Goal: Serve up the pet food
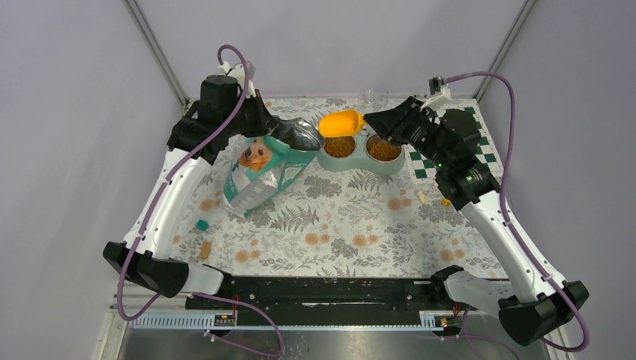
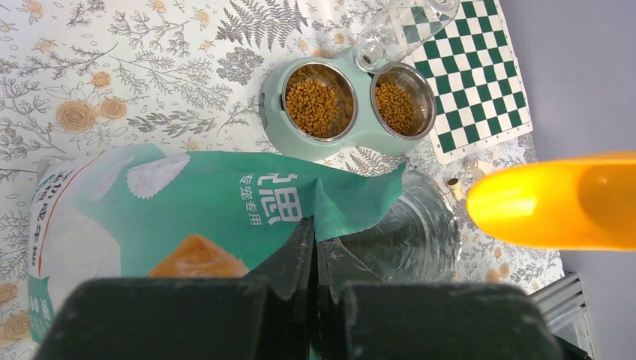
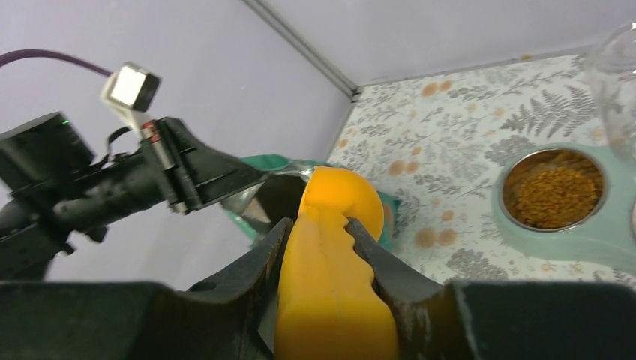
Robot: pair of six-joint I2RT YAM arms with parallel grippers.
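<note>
Brown pet food (image 1: 340, 147) fills both steel cups of the teal double bowl (image 1: 358, 161); the left wrist view shows it too (image 2: 319, 101), and the right wrist view shows one cup (image 3: 553, 187). A teal bag (image 1: 266, 169) leans left of the bowl with its silver-lined mouth (image 2: 420, 225) open. My left gripper (image 2: 315, 225) is shut on the bag's top edge (image 2: 352, 195). My right gripper (image 3: 320, 221) is shut on the handle of a yellow-orange scoop (image 3: 337, 255). The scoop's head (image 1: 341, 122) hangs in the air between the bag mouth and the bowl. What is inside the scoop is hidden.
A green-and-white checkered mat (image 1: 450, 146) lies right of the bowl. A clear bottle (image 2: 405, 22) stands behind the bowl. Small scraps (image 1: 202, 224) lie on the floral cloth near the left arm. Grey enclosure walls stand close behind and on both sides.
</note>
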